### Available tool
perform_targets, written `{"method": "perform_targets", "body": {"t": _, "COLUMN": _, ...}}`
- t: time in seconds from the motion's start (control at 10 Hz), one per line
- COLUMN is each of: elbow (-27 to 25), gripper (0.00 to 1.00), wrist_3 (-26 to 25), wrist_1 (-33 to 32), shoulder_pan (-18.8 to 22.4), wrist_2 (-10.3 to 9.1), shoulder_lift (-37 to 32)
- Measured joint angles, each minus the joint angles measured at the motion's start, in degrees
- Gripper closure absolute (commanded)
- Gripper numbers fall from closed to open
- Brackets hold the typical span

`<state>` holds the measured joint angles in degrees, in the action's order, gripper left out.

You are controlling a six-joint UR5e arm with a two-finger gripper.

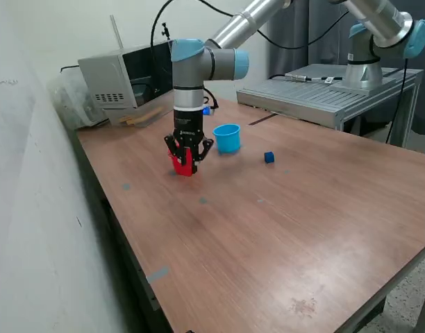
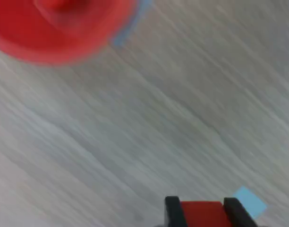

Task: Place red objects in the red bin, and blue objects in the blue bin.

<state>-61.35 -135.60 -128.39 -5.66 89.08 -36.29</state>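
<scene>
Wrist view: the claw (image 2: pixel 203 213) grips a small red cube (image 2: pixel 203 211) between its two dark fingers (image 2: pixel 172 210), low over the brown table (image 2: pixel 182 118).

The red cup (image 2: pixel 59 28) shows blurred near the frame's edge, not yet under the cube, so the step in hand looks like carrying the cube over the cup's mouth. In the exterior view the claw (image 1: pixel 188 161) hangs right beside the red cup (image 1: pixel 181 165), which it partly hides; the blue cup (image 1: pixel 227 138) stands at about two o'clock from it, and a dark blue cube (image 1: pixel 269 157) lies loose at about three o'clock, well apart. To do this well, I judge the cube should be centred over the rim, clear of its wall, before the fingers part.
</scene>
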Motion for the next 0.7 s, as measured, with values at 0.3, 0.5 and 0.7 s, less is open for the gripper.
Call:
{"method": "perform_targets", "body": {"t": 0.3, "elbow": -3.7, "gripper": 1.00, "wrist_3": 0.0, "wrist_1": 0.0, "shoulder_pan": -3.8, "wrist_2": 1.47, "shoulder_lift": -3.5}}
{"method": "perform_targets", "body": {"t": 0.5, "elbow": -5.0, "gripper": 1.00, "wrist_3": -0.1, "wrist_1": 0.0, "shoulder_pan": -5.6, "wrist_2": 2.18, "shoulder_lift": -4.5}}
{"method": "perform_targets", "body": {"t": 0.7, "elbow": -5.4, "gripper": 1.00, "wrist_3": -0.7, "wrist_1": 0.0, "shoulder_pan": -6.6, "wrist_2": 3.15, "shoulder_lift": -4.9}}
